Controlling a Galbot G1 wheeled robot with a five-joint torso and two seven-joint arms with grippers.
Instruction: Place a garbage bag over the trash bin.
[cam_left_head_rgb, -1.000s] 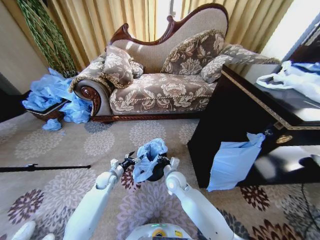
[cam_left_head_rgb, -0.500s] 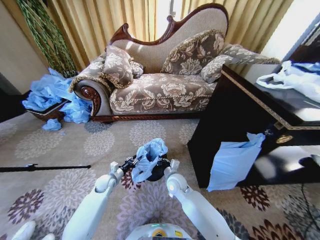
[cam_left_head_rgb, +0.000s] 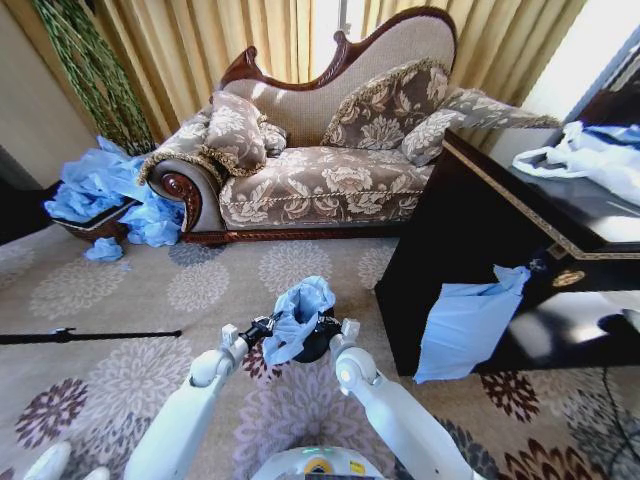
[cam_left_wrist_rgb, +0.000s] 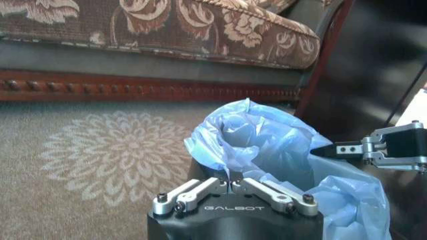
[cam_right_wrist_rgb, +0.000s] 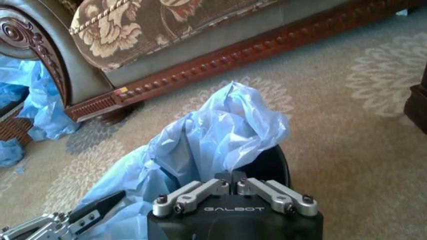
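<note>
Gripping the garbage bag (cam_left_head_rgb: 297, 312) between them, left gripper (cam_left_wrist_rgb: 230, 184) and right gripper (cam_right_wrist_rgb: 232, 183) clenched.

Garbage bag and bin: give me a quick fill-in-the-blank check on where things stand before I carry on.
1. The garbage bag is light ____ and wrinkled.
2. The trash bin stands on the patterned ____, in front of the sofa.
3. The left gripper is ____ on the bag's edge.
4. The right gripper is shut on the same ____.

Missing words: blue; carpet; shut; bag
</note>
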